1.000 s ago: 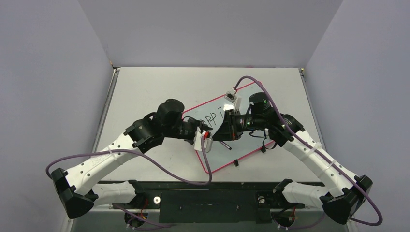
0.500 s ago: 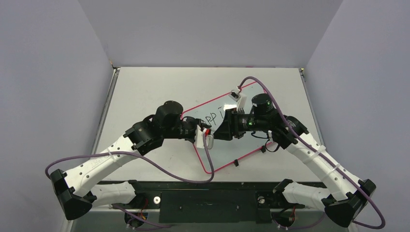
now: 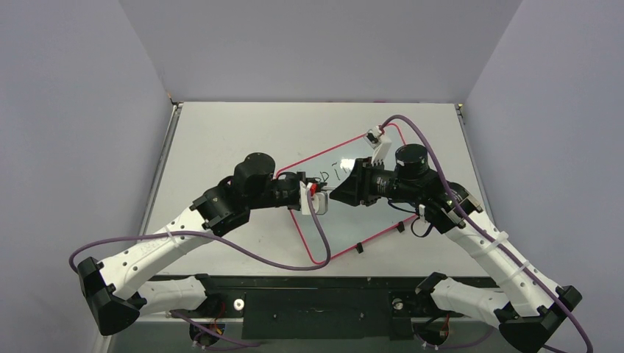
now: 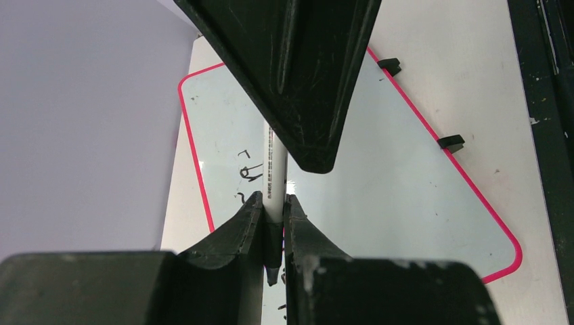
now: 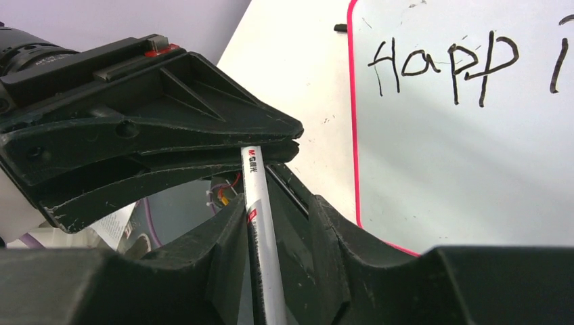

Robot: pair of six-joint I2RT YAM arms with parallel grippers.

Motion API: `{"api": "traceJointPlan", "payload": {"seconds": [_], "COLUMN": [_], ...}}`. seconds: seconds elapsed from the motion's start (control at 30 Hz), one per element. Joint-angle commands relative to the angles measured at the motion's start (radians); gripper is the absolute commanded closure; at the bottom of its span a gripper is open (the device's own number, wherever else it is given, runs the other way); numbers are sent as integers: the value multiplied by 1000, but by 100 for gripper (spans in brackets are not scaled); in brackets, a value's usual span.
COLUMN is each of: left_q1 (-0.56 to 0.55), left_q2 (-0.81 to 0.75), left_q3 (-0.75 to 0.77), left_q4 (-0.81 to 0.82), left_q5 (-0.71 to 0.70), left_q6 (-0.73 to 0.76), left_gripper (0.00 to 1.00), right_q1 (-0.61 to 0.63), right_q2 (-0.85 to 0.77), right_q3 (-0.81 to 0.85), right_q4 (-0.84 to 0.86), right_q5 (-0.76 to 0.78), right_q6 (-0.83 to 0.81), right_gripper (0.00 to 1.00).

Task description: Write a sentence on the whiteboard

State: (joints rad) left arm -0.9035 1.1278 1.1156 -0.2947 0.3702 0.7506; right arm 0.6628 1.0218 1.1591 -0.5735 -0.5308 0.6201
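Note:
The whiteboard (image 3: 353, 224) lies slanted on the table, its red rim showing. Part of the sentence shows as black lettering (image 3: 331, 170), reading "Happ i" in the right wrist view (image 5: 447, 64). My left gripper (image 3: 316, 195) is shut on a white marker (image 4: 274, 179), whose black tip (image 4: 272, 271) pokes back between the fingers (image 4: 244, 223). My right gripper (image 3: 335, 196) faces it tip to tip. Its jaws stand open around the marker's other end (image 5: 260, 223), which leans on one finger (image 5: 227, 230) with a gap to the other.
Two black tabs (image 3: 358, 248) (image 3: 401, 226) sit on the board's near right edge. Purple cables (image 3: 221, 239) (image 3: 434, 169) trail from both wrists. A black rail (image 3: 316, 294) runs along the table's near edge, and grey walls close in left, right and behind.
The left jaws have closed on the marker and the right jaws have opened off it. The right arm has drawn back to the right, and both grippers sit slightly farther up the board.

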Motion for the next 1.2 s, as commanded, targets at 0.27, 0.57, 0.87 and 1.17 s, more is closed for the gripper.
{"api": "traceJointPlan", "payload": {"seconds": [0.27, 0.57, 0.87, 1.17], "left_q1": [-2, -2, -2, -2], "left_q2": [1, -2, 17, 27], "left_q3": [5, -3, 13, 26], "left_q4": [79, 99, 112, 118], "left_q5": [14, 17, -25, -31], "left_q6": [-63, -72, -83, -70], "left_gripper": [100, 100, 100, 100], "right_q1": [9, 9, 25, 38], "right_q2": [-17, -2, 15, 21], "right_q3": [6, -4, -3, -2], "right_q4": [179, 182, 146, 133], "right_q5": [73, 89, 82, 80], "right_q6": [102, 110, 94, 85], "right_gripper": [70, 79, 76, 76]}}
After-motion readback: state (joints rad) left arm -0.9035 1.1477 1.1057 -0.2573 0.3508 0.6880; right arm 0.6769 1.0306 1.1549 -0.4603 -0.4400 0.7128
